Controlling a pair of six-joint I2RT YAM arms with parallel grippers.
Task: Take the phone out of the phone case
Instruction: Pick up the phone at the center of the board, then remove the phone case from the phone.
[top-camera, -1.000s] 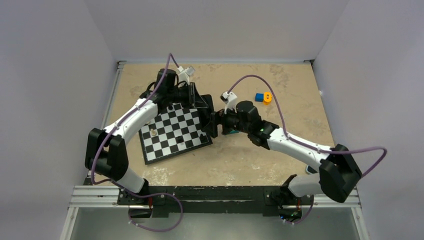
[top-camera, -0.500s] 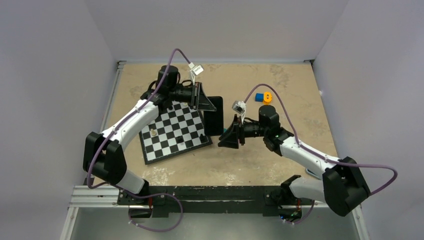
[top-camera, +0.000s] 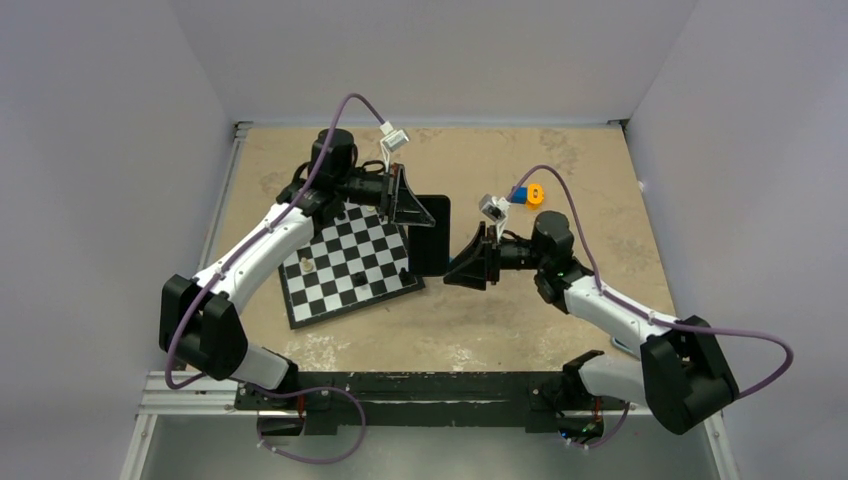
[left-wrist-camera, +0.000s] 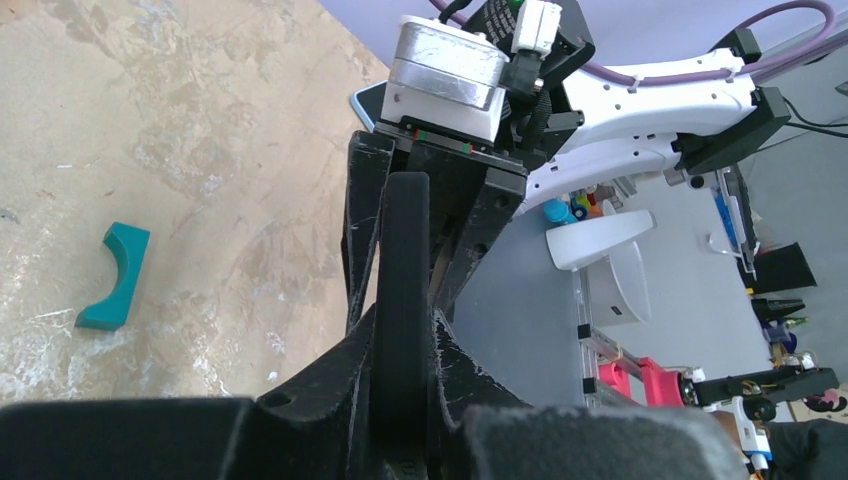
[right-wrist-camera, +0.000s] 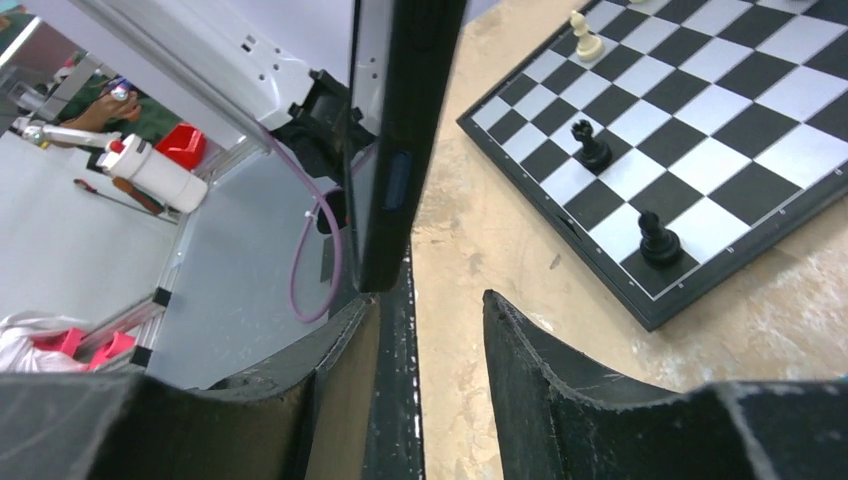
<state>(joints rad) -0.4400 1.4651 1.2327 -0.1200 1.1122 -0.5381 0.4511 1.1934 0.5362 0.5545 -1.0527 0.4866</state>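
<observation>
The phone case is seen edge-on, clamped at one end between the closed fingers of the left gripper. It is held over the table, just beside the chessboard — the phone is seated inside it, dark face up. At the other end the right gripper is set around the cased edge with jaws apart: one finger is right at the case, the other stands clear — nothing is gripped there.

Count it off: one chessboard, at least two white chess pieces, at least two black ones, one cased phone, one teal block, one blue piece, one orange ring.
</observation>
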